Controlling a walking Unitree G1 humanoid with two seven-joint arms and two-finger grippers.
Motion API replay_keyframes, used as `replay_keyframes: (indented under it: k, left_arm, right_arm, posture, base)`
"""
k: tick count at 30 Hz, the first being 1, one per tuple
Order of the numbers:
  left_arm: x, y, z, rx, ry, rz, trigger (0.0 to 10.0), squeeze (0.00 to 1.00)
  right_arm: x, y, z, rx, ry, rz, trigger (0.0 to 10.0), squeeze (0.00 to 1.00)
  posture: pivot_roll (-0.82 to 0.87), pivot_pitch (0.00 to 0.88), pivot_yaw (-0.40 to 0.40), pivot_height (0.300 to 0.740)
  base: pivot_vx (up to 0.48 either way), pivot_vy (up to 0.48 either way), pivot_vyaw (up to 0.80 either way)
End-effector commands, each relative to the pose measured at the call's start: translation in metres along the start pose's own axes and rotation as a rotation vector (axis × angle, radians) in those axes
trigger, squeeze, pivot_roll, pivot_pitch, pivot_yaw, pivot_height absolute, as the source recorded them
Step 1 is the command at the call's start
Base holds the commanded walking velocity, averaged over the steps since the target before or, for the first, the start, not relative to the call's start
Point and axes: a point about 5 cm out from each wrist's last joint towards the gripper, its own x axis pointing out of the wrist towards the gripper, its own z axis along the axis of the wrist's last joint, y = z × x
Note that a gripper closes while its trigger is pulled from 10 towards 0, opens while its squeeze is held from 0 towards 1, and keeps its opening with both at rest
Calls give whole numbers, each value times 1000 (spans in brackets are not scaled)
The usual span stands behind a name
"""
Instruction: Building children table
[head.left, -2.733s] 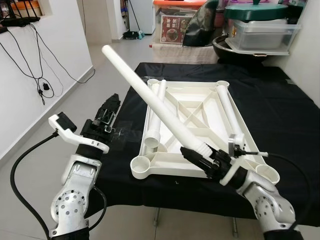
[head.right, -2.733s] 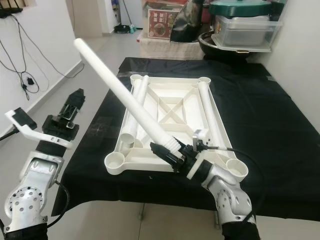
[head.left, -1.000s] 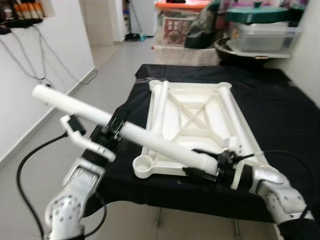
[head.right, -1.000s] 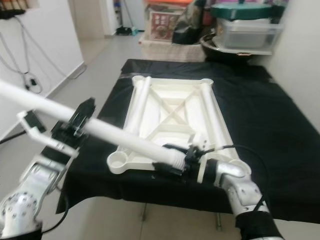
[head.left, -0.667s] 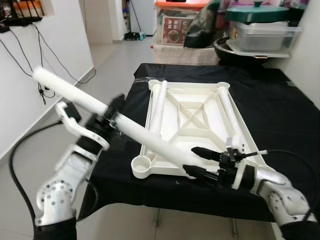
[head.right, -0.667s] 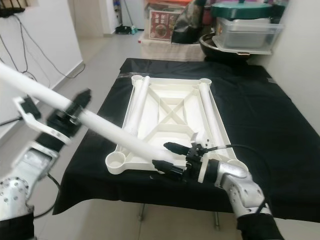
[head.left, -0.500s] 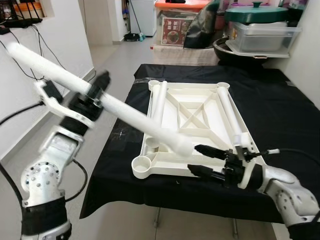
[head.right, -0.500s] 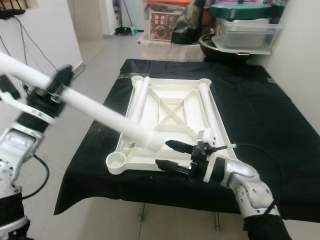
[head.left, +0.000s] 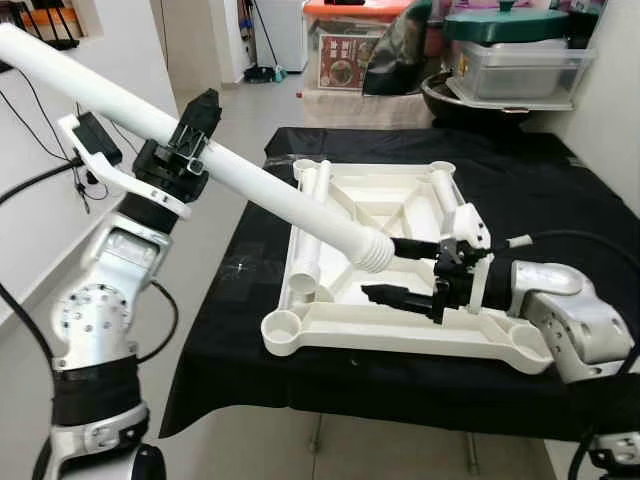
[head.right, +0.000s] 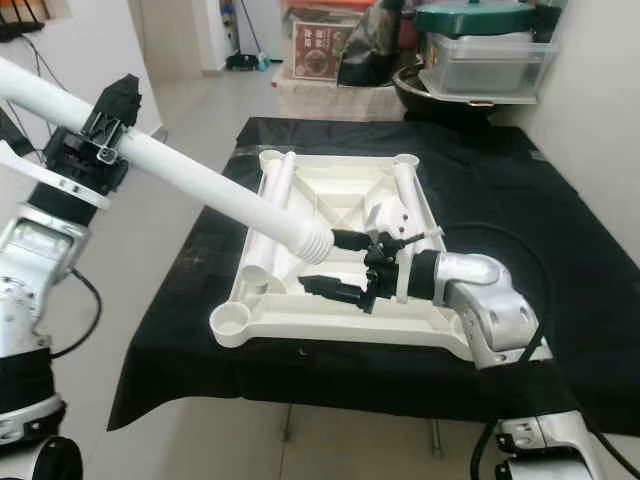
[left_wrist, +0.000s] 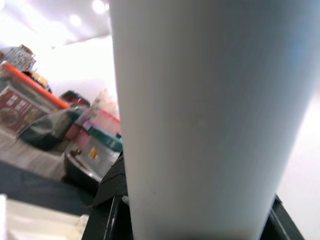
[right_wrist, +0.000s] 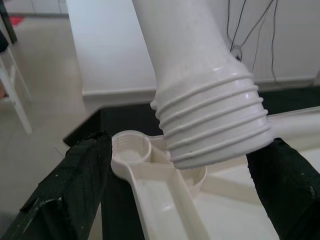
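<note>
White table leg (head.left: 270, 190) is slanting across the left eye view, its long axis running from the upper left corner down to its threaded end at frame centre, above the upturned white tabletop (head.left: 400, 335) on the black-covered desk (head.left: 590, 240). Left claw (head.left: 190, 135) is clenching the leg near its upper part. Right claw (head.left: 400, 270), which was gripping the threaded end 2.7 s ago, is now released, fingers spread just beside that end.
</note>
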Motion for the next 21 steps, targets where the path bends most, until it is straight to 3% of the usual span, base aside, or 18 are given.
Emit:
replay_keyframes:
  k: [1,10,14,17,21]
  left_arm:
    - [4,-4,-50,-98,231,-45,10000,0]
    - [2,-4,-47,-86,239,-56,10000,0]
    - [2,2,-40,-66,209,-28,10000,0]
    - [3,1,-25,-32,158,-28,10000,0]
    - [3,1,-23,-21,151,-29,10000,0]
  right_arm:
    - [18,6,20,-115,-32,65,10000,973]
    - [17,2,15,-148,36,57,10000,965]
    - [6,11,8,-146,62,139,10000,965]
    - [-19,8,-21,-158,236,137,10000,965]
    - [-25,6,-25,-163,274,128,10000,965]
  posture:
    - [-25,0,11,740]
    - [-21,0,11,740]
    - [-25,0,6,740]
    - [-27,0,2,740]
    - [-31,0,4,740]
  base:
    - [0,0,0]
    - [0,0,0]
    - [0,0,0]
    - [0,0,0]
    - [0,0,0]
